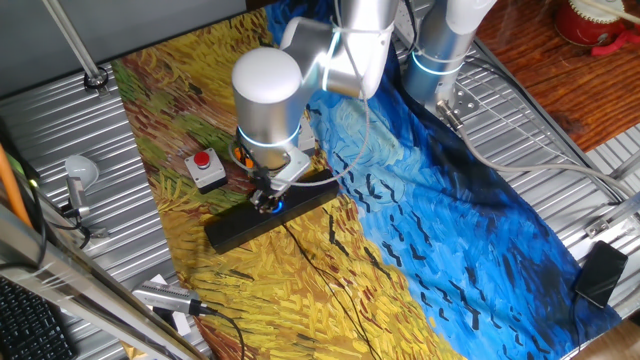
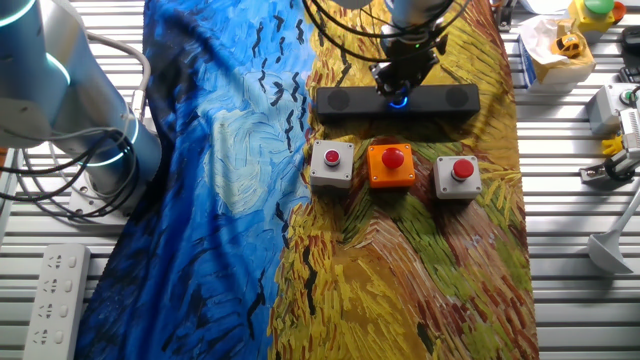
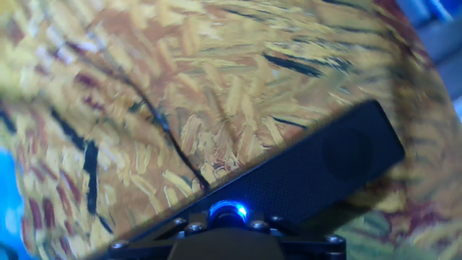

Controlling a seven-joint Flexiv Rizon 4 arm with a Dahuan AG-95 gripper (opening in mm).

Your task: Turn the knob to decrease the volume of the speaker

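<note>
The gripper (image 2: 402, 88) is lowered directly over the knob (image 3: 228, 211) at the middle of the speaker (image 2: 350, 101); whether its fingers clamp the knob cannot be told. The knob appears small, rigid and smooth, so slipping is likely: grip it across its round rim. The speaker looks light and may skid on the painted cloth (image 2: 420, 260). Its long axis runs parallel to the row of button boxes (image 2: 392, 166) near it, knob facing up.
</note>
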